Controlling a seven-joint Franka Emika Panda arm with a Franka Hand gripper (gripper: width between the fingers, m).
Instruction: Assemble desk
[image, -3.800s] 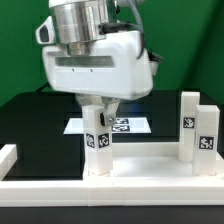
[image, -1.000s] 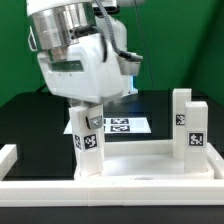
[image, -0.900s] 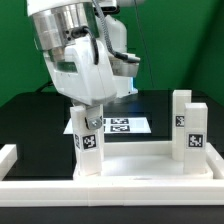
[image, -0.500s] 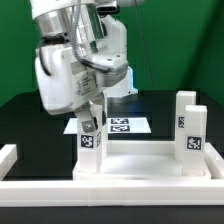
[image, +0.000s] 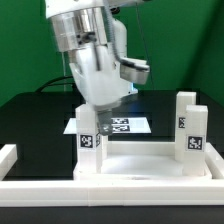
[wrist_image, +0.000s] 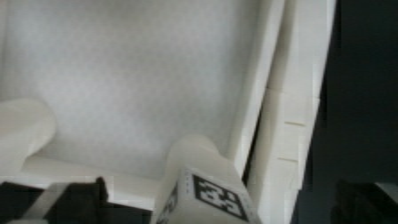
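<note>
Four legs are standing upright in the tabletop (image: 150, 160) corners, one leg (image: 90, 138) sitting just under the spread gripper (image: 98, 112), looking light, stiff and slippery, best pinched on its flat sides.

One white tabletop (image: 140, 165) carries four upright tagged legs: two (image: 91, 140) at the exterior view's left and two (image: 189, 125) at its right. One marker board (image: 128, 126) lies behind.
</note>
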